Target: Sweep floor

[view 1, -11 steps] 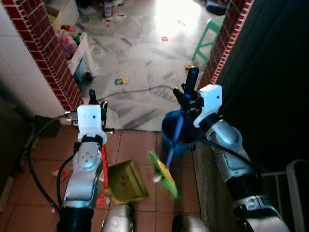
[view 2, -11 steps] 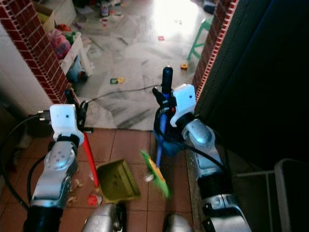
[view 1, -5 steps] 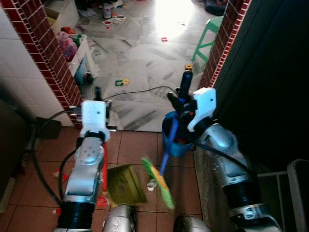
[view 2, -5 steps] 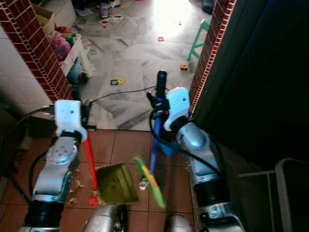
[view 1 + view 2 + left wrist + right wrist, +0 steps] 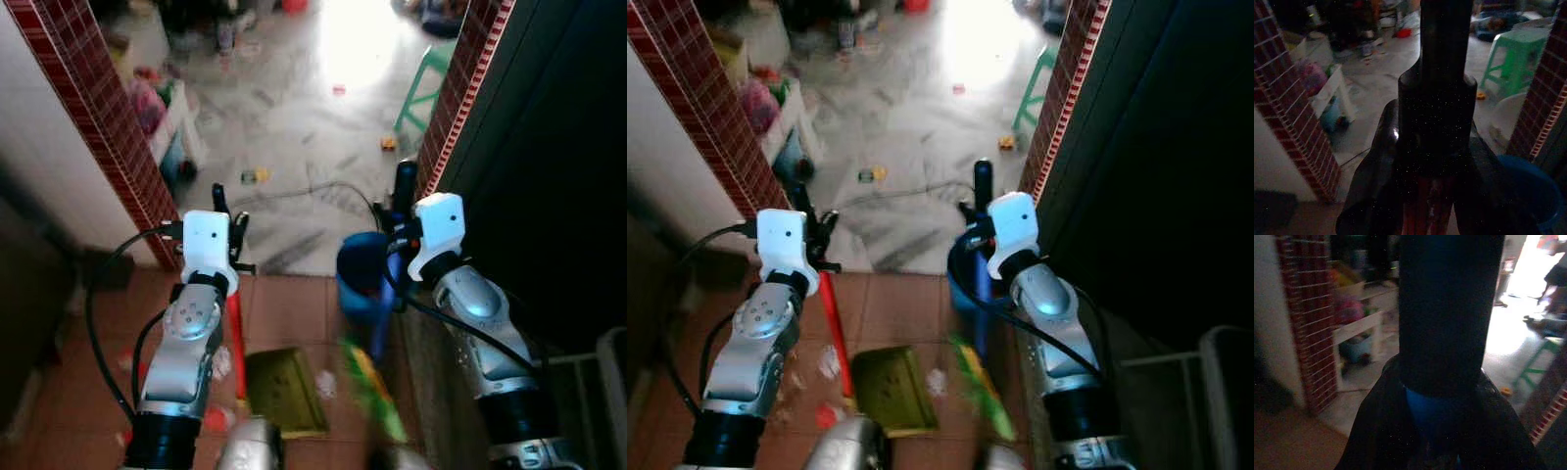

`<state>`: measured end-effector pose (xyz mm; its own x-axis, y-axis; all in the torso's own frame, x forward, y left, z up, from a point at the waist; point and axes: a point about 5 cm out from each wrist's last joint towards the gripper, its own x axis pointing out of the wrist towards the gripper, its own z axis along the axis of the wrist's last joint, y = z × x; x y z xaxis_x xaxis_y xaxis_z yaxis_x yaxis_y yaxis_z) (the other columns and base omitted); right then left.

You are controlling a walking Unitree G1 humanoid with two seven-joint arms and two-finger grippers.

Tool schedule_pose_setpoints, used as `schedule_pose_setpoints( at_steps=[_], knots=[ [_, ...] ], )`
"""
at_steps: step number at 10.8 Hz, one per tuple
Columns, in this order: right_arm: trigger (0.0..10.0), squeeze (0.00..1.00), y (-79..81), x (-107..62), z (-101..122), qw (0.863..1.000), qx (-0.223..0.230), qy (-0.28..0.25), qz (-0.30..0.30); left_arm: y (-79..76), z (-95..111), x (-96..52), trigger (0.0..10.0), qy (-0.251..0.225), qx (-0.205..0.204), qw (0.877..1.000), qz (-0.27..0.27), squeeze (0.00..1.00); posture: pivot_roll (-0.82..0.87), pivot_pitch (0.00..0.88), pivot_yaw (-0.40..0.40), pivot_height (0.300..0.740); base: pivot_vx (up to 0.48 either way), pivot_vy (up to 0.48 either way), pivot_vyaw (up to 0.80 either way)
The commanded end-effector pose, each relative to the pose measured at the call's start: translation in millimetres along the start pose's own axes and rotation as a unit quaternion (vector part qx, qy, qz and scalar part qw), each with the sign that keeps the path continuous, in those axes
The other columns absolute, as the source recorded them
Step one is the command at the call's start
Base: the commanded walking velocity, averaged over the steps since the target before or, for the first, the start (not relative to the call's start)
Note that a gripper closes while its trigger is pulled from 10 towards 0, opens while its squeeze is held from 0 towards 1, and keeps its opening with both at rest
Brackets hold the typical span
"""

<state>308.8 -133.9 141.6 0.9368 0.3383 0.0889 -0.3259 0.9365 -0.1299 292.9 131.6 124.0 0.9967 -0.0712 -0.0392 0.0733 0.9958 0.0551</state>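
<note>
My left gripper point(image 5: 226, 204) is shut on the red handle point(image 5: 235, 323) of an olive-green dustpan point(image 5: 284, 392), which rests on the terracotta tiles in front of my feet. In the left wrist view the handle point(image 5: 1442, 98) stands dark between the fingers. My right gripper point(image 5: 400, 192) is shut on the blue handle point(image 5: 1436, 411) of a broom. Its green bristle head point(image 5: 374, 392) is blurred, just right of the dustpan. A white scrap point(image 5: 326, 384) lies between the pan and the bristles. Small red and white bits point(image 5: 217, 419) lie left of the dustpan.
A blue bucket point(image 5: 362, 279) stands by the right brick pillar point(image 5: 456, 108); another brick pillar point(image 5: 108, 127) is on the left. Beyond lie a littered marble floor with a black cable point(image 5: 313, 191), a white toy shelf point(image 5: 181, 127) and a green stool point(image 5: 426, 83). A dark wall runs along the right.
The whole view has shifted and blurred as the camera moves. The broom head swung toward the dustpan, then back out to its right. Both grippers keep their hold.
</note>
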Motion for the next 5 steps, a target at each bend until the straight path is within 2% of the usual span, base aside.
schedule_pose_setpoints(
  at_steps=[1, 4, 5],
  knots=[
    [10.0, 0.0, 4.6, 9.1, 15.9, 0.999, 0.009, -0.039, -0.022, 1.6, 12.2, 2.6, 10.0, -0.026, 0.004, 1.0, 0.002, 0.0, 0.0, 0.002, 0.038, 0.74, 0.0, 0.48, 0.0],
    [10.0, 0.0, 4.5, 15.4, 18.0, 0.994, 0.02, -0.042, -0.097, -4.8, 20.5, 1.9, 10.0, -0.034, -0.004, 0.999, -0.017, 0.0, 0.03, 0.012, 0.029, 0.74, 0.0, 0.48, 0.0],
    [10.0, 0.0, -0.5, 16.1, 16.5, 0.991, -0.014, -0.029, -0.128, -7.1, 20.3, 1.1, 10.0, -0.038, -0.002, 0.999, -0.024, 0.0, 0.02, 0.016, 0.027, 0.74, 0.0, 0.48, 0.0]
  ],
)
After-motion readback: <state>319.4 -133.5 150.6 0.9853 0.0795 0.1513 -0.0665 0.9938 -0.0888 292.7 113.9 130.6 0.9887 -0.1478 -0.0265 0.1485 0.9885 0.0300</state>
